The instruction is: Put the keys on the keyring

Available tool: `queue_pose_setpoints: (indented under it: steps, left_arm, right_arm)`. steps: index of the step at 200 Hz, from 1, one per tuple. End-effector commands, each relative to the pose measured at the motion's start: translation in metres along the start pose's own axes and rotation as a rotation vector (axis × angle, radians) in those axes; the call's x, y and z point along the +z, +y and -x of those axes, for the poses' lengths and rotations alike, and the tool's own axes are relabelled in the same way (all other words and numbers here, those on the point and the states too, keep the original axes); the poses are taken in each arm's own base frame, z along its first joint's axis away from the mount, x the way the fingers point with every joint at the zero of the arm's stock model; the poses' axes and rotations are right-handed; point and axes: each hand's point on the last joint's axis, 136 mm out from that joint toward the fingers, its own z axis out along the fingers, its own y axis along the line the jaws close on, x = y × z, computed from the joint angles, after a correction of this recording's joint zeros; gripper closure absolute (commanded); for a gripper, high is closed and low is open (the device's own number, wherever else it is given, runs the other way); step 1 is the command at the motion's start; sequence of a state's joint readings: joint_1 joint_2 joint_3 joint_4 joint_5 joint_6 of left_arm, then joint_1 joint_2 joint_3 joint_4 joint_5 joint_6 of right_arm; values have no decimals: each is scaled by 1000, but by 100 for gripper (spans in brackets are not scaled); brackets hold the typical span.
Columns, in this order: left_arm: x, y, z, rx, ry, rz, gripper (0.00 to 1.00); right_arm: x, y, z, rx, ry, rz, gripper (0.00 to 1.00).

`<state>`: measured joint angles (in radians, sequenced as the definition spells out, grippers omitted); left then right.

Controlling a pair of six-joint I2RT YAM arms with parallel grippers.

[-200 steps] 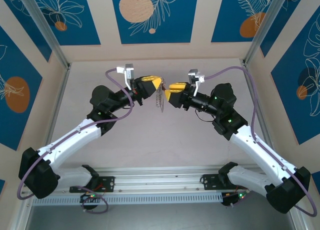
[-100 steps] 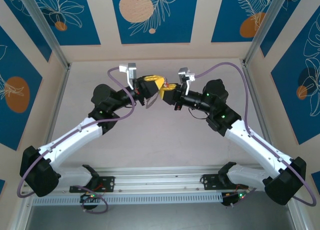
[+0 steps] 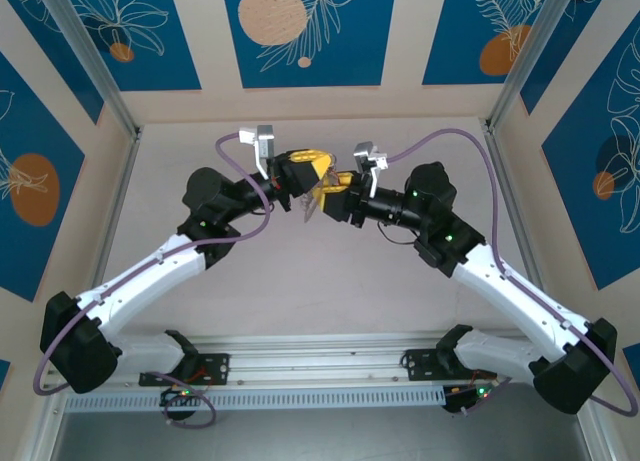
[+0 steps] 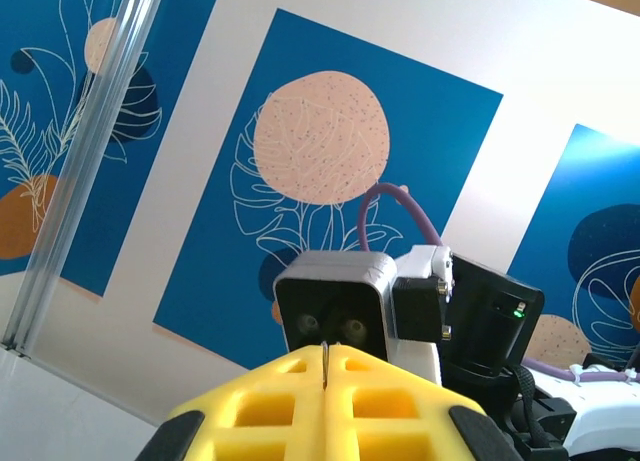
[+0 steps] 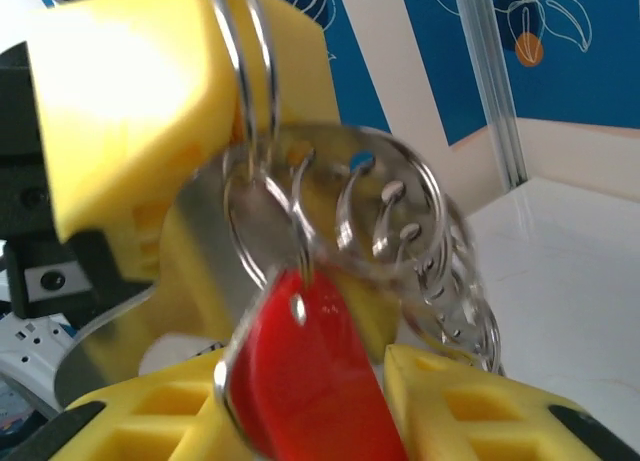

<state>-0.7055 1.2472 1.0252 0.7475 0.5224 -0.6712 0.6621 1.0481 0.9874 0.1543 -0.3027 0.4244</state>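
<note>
Tabletop point(image 3: 330, 291), pale and flat, lies well below the work point. White-and-black left arm point(image 3: 150, 271) and right arm point(image 3: 510, 291) converge above its middle, wrists nose to nose.

Yellow-fingered left gripper point(image 4: 325, 366) is closed on the flat grey metal oval keyring point(image 5: 205, 231). The left wrist view shows a thin metal edge pinched between its fingers. The keyring hangs in the air from that grip, clear of the tabletop.

Yellow-fingered right gripper point(image 5: 305, 381) has its jaws partly apart, with the tiny key point(image 5: 300, 351), bright red plastic head uppermost, between them. Whether the pads press the head cannot be determined, because the view is blurred.

The key appears to hang from a wire loop at the keyring, so threading is judged near completion. A short string of silvery chain pieces point(image 5: 460, 301) dangles just beside it.

Hazards:
- Retracting the right gripper while it clamps the head could drag the keyring out of the thin-edge grip.
- Swinging chain pieces could snag a finger.
- If the key is not fully threaded, release would drop it.
</note>
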Motion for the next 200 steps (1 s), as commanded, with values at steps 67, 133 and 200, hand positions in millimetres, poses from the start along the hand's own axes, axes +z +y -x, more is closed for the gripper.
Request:
queue_pose_setpoints:
  steps: [67,133,200]
  left_arm:
    - [7,-21,22,50,-62,-72,100]
    - [8,-21,19,44,-55,-76,100]
    - [9,-23,17,41,-51,-82,100]
  right_arm:
    - [-57,-14,-9,80,-61,-113,60]
    - [-64,0,39,119,-136,-43,66]
    - [-53,11,63,107,-151,39,71]
